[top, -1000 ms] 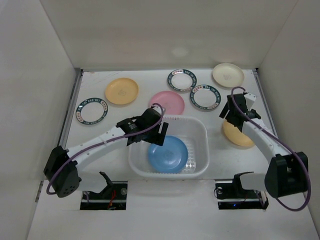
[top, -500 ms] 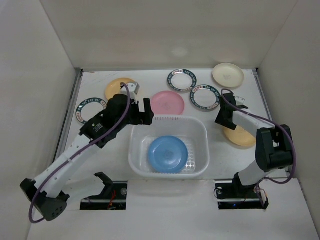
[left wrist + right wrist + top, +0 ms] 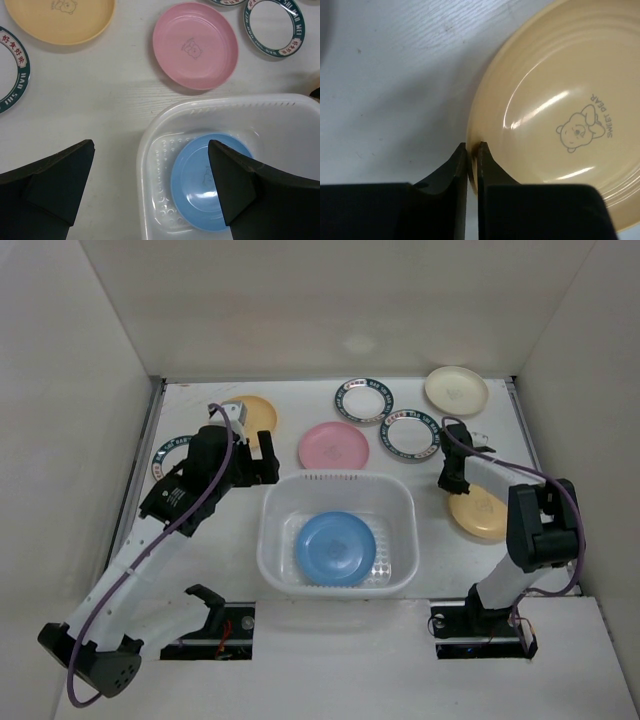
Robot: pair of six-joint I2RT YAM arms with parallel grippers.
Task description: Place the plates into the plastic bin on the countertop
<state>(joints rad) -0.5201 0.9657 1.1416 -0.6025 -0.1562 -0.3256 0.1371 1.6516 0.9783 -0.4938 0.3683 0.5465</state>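
Observation:
The plastic bin (image 3: pixel 405 502) stands at the countertop's front middle with a blue plate (image 3: pixel 336 549) lying flat in it. My left gripper (image 3: pixel 268 466) hangs open and empty above the bin's far left corner (image 3: pixel 150 120); in the left wrist view its wide jaws straddle the bin's left rim. My right gripper (image 3: pixel 449 483) is down at the right of the bin, shut on the far left rim of a yellow-orange plate (image 3: pixel 480 512). In the right wrist view the fingers (image 3: pixel 472 146) pinch that plate's edge (image 3: pixel 555 110).
A pink plate (image 3: pixel 333 445) lies just behind the bin. Another yellow plate (image 3: pixel 250 412) and a green-rimmed plate (image 3: pixel 172 455) lie at the left, partly behind my left arm. Two green-rimmed plates (image 3: pixel 363 398) (image 3: pixel 410 433) and a cream plate (image 3: pixel 456 389) lie at the back right.
My left gripper rose from the bin and drew back left, open, leaving the blue plate inside. My right gripper lowered beside the yellow-orange plate and shut on its rim.

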